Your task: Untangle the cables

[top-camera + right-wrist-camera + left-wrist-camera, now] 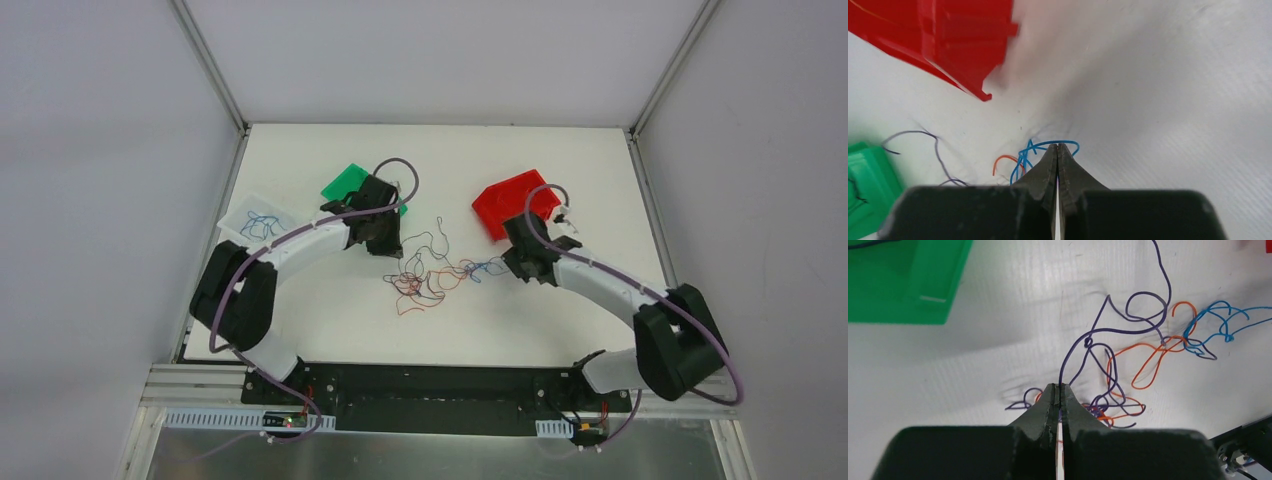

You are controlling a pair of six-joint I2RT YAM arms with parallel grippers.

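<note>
Top external view: the cables [430, 275] lie as a loose red, blue and dark tangle in the middle of the white surface [330, 330], between the two arms. A green tray [352, 184] sits behind the left arm's wrist and a red tray [510, 200] behind the right one. A pale tray [240, 212] at the left edge holds a blue strand.

Left wrist view: the left claw [1059, 386] is clamped on a purple cable [1062, 372], which rises from the tips and curls away toward an orange cable [1184, 302] and blue cables [1219, 302] lying on the surface.

Right wrist view: the right claw [1058, 146] has its fingers pressed together. A blue loop [1070, 142] passes right at the tips. I cannot tell whether it is pinched.
</note>
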